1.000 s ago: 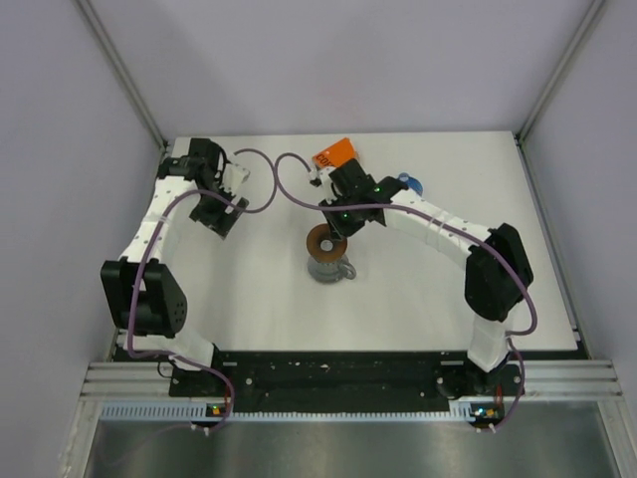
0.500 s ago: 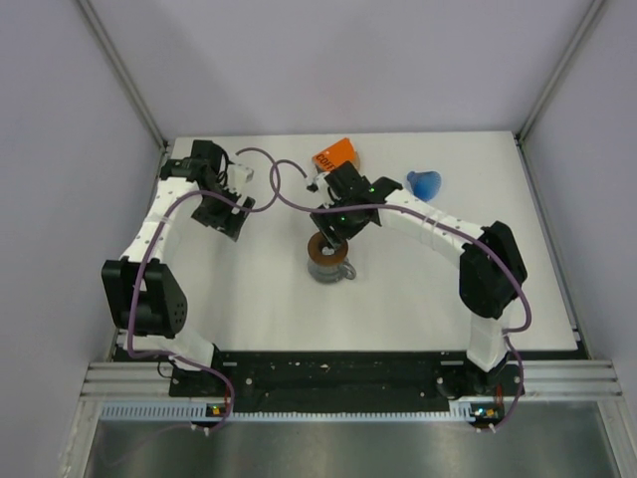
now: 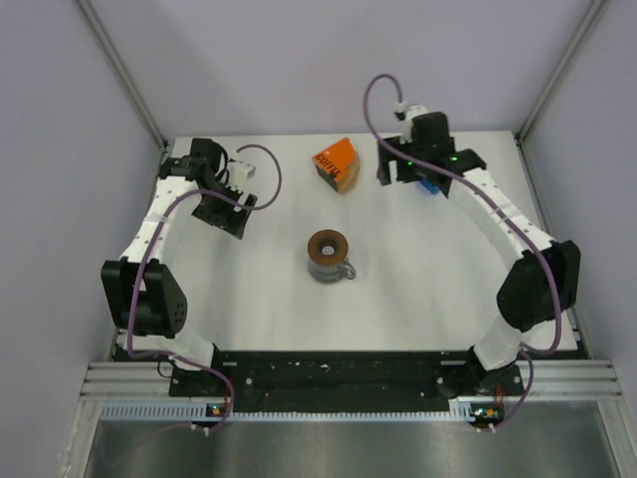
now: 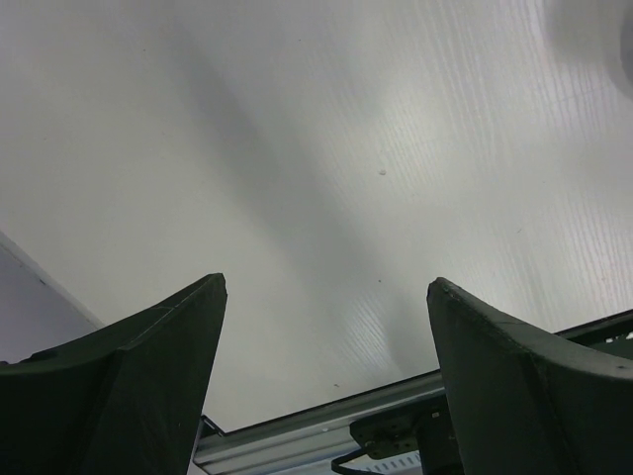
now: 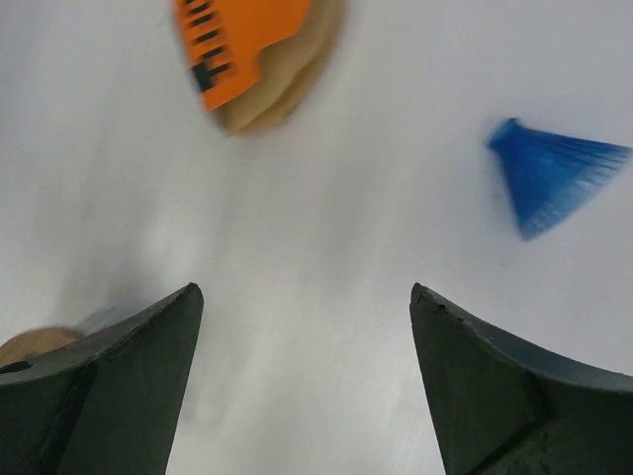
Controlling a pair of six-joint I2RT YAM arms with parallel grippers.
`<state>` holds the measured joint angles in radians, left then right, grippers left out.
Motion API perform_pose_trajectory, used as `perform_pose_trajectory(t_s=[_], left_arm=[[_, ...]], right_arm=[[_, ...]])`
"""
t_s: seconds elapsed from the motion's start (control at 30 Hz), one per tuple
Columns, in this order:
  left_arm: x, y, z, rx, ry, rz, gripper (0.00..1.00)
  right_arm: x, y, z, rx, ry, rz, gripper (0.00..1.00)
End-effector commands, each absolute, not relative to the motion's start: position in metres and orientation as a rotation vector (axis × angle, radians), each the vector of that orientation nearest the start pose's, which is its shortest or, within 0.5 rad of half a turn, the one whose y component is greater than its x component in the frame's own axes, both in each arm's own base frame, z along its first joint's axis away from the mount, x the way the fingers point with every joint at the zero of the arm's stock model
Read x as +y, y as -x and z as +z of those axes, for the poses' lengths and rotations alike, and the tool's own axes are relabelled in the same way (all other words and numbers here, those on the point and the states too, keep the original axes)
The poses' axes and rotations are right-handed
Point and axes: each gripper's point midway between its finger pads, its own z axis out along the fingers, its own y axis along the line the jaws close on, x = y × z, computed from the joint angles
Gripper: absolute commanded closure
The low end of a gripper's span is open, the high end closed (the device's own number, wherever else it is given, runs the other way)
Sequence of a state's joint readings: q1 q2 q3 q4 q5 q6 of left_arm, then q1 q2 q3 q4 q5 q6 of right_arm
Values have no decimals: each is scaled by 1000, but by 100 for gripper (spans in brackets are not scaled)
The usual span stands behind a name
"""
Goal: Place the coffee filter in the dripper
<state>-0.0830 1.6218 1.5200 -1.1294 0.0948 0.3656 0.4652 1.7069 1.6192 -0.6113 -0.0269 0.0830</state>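
The coffee filter (image 5: 287, 87) is a tan paper piece sticking out from under an orange box (image 5: 237, 35) at the back of the table; its edge (image 3: 348, 180) also shows in the top view. The blue ribbed dripper (image 5: 554, 178) lies on its side to the right, mostly hidden under my right wrist in the top view (image 3: 429, 186). My right gripper (image 5: 307, 297) hangs open and empty above bare table between box and dripper, also seen from above (image 3: 418, 171). My left gripper (image 4: 326, 287) is open and empty at the back left (image 3: 224, 214).
A grey clear pitcher (image 3: 332, 270) stands mid-table with a dark brown flat ring (image 3: 326, 245) on top. The orange box (image 3: 334, 159) sits at the back centre. Enclosure walls and posts flank the table, and a metal rail (image 4: 326, 430) runs along its near edge.
My right arm swung from over the pitcher to the back right and its jaws opened. The brown ring on the pitcher is now uncovered. The left arm barely shifted.
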Motion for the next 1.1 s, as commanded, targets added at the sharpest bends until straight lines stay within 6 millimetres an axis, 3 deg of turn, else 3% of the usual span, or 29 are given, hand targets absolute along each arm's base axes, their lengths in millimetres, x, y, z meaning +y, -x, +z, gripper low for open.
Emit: perform_pose_trajectory(t_s=[0.0, 0.03, 0.13, 0.23, 0.3, 0.47, 0.57, 0.67, 0.93, 1.07], left_arm=[[-44, -332, 179, 2648, -633, -156, 12], [-46, -331, 180, 2646, -636, -169, 12], [-46, -330, 181, 2649, -643, -166, 12], [-45, -330, 182, 2648, -633, -156, 12], [-47, -329, 184, 2640, -628, -174, 12], [-55, -327, 196, 2600, -604, -227, 12], [-57, -327, 202, 2577, -609, -235, 12], [-58, -328, 206, 2566, -607, -235, 12], [-60, -331, 213, 2550, -602, -249, 12], [-60, -329, 216, 2539, -609, -243, 12]], right_arm=[[132, -469, 245, 2084, 44, 263, 13], [117, -479, 238, 2083, -5, 267, 10], [98, -507, 222, 2098, -53, 315, 7], [89, -535, 205, 2111, -66, 297, 8], [87, -550, 180, 2154, -84, 306, 10], [87, -562, 120, 2280, -199, 348, 31], [93, -563, 102, 2307, -211, 392, 49], [95, -561, 99, 2304, -207, 397, 60], [105, -581, 93, 2259, -149, 452, 57], [115, -587, 78, 2291, -99, 512, 63]])
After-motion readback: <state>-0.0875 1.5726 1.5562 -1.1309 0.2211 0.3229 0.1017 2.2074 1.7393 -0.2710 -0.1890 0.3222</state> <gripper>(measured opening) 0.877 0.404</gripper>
